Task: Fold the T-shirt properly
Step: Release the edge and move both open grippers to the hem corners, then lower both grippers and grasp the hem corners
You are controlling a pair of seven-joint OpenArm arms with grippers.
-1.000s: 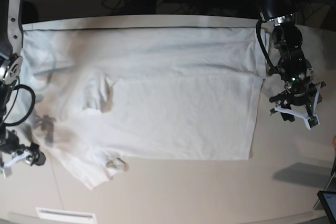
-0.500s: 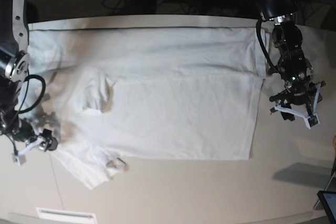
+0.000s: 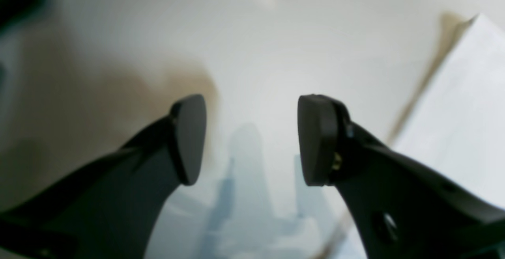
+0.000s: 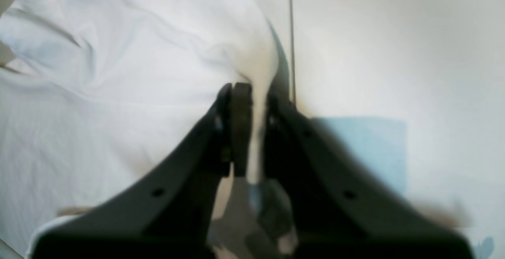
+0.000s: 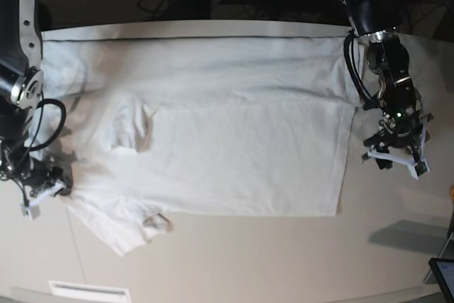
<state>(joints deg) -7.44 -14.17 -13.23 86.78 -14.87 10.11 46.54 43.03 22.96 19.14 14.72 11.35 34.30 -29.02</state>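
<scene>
Two grippers working a white T-shirt (image 5: 213, 133) lying spread across the table (image 5: 284, 260), right gripper (image 4: 252, 133) pinching the shirt's sleeve edge, left gripper (image 3: 250, 140) hovering parted and empty just beside the hem.

Two black fingers (image 3: 189, 136) of the left gripper (image 3: 252, 138), held wide apart with nothing between them. Below, the pale bench (image 3: 252, 34), blurry, with soft shadows of the fingers on it. On the right, a white corner of the T-shirt (image 3: 461, 105), lying flat.
</scene>
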